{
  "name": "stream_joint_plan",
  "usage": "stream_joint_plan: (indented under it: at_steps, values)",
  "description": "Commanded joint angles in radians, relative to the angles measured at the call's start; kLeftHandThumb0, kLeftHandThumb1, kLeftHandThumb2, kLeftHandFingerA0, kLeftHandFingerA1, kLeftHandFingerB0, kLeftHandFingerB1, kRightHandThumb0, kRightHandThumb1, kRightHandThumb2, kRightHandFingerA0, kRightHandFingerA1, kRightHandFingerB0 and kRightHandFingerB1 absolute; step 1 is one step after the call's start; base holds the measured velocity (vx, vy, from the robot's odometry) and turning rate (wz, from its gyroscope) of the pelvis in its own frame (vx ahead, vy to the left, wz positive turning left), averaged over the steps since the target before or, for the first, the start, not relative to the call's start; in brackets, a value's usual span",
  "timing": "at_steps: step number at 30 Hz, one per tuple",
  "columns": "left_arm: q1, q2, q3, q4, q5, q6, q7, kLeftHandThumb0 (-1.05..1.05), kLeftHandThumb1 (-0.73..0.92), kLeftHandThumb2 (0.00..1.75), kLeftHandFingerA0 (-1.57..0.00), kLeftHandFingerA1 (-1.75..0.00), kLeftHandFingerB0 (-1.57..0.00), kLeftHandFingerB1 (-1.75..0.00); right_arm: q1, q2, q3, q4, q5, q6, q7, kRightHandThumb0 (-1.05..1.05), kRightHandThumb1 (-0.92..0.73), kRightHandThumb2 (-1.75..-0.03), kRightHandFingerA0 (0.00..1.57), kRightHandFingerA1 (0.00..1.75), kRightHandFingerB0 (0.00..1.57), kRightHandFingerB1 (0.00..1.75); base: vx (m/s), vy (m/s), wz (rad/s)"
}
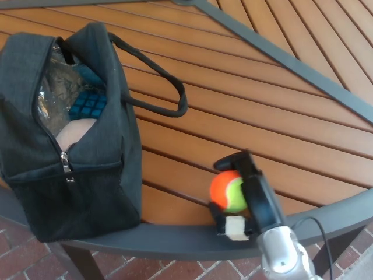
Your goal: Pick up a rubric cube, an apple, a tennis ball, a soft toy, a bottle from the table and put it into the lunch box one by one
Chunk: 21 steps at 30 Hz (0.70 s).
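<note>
Wooden slatted table (245, 111) bears one lunch box (87, 169); right hand (247, 195) clasps one tennis ball (227, 192).

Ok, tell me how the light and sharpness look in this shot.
Head view: soft, even daylight on the slatted table, no hard shadows; the lunch box interior is dim, with glare on its foil lining; the tennis ball in the right hand is blurred; the forearm at the bottom edge is slightly blurred.

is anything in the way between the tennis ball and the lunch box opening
Nothing visible on the table between them. The right hand holds the tennis ball near the table's edge; the lunch box stands to its left, unzipped, its strap hanging beside the opening.
</note>
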Motion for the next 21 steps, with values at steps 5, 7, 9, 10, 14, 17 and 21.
stream_joint_plan:
  at_steps: [5, 7, 9, 10, 14, 17, 21]
  values:
    - [0.036, 0.021, -0.044, 0.026, 0.07, -0.078, 0.062, -0.14, 0.53, 0.98, -1.12, -1.11, -1.0, -1.06, 0.029, 0.341, -0.44, -0.027, 0.721, 0.137, -0.094, -0.28, -0.69, -1.0, 1.03, 1.75, 0.8, 1.66, 0.0, 0.0, 0.0]
    - [0.036, 0.017, -0.034, 0.026, 0.053, -0.083, 0.047, -0.14, 0.53, 0.98, -1.12, -1.11, -1.0, -1.06, 0.016, 0.362, -0.47, -0.036, 0.78, 0.151, -0.107, -0.28, -0.69, -1.0, 1.03, 1.75, 0.8, 1.66, 0.0, 0.0, 0.0]
    - [0.037, 0.016, -0.027, 0.025, 0.043, -0.083, 0.039, -0.12, 0.56, 0.91, -1.11, -1.11, -0.98, -1.07, 0.005, 0.376, -0.487, -0.041, 0.812, 0.166, -0.124, -0.29, -0.7, -0.98, 1.05, 1.75, 0.82, 1.67, 0.0, 0.0, 0.0]
    - [0.036, 0.016, -0.027, 0.024, 0.041, -0.079, 0.037, -0.13, 0.59, 0.87, -1.11, -1.13, -0.95, -1.08, -0.008, 0.395, -0.504, -0.058, 0.857, 0.187, -0.153, -0.27, -0.71, -1.02, 1.08, 1.75, 0.79, 1.73, 0.0, 0.0, 0.0]
    - [0.034, 0.022, -0.033, 0.026, 0.048, -0.079, 0.035, -0.13, 0.59, 0.88, -1.1, -1.11, -0.95, -1.08, -0.043, 0.456, -0.55, -0.113, 1.025, 0.248, -0.219, -0.27, -0.7, -1.16, 1.1, 1.75, 0.8, 1.72, 0.0, 0.0, 0.0]
    - [0.03, 0.017, -0.011, 0.026, 0.019, -0.073, 0.009, -0.12, 0.58, 0.89, -1.1, -1.12, -0.96, -1.06, -0.052, 0.484, -0.558, -0.134, 1.097, 0.269, -0.236, -0.27, -0.71, -1.14, 1.1, 1.75, 0.8, 1.73, 0.0, 0.0, 0.0]
    - [0.031, 0.028, -0.038, 0.022, 0.055, -0.055, 0.053, -0.15, 0.62, 0.83, -1.1, -1.11, -0.94, -1.06, -0.048, 0.547, -0.564, -0.174, 1.28, 0.319, -0.225, -0.38, -0.92, -0.78, 1.06, 1.75, 0.77, 1.73, 0.0, 0.0, 0.0]
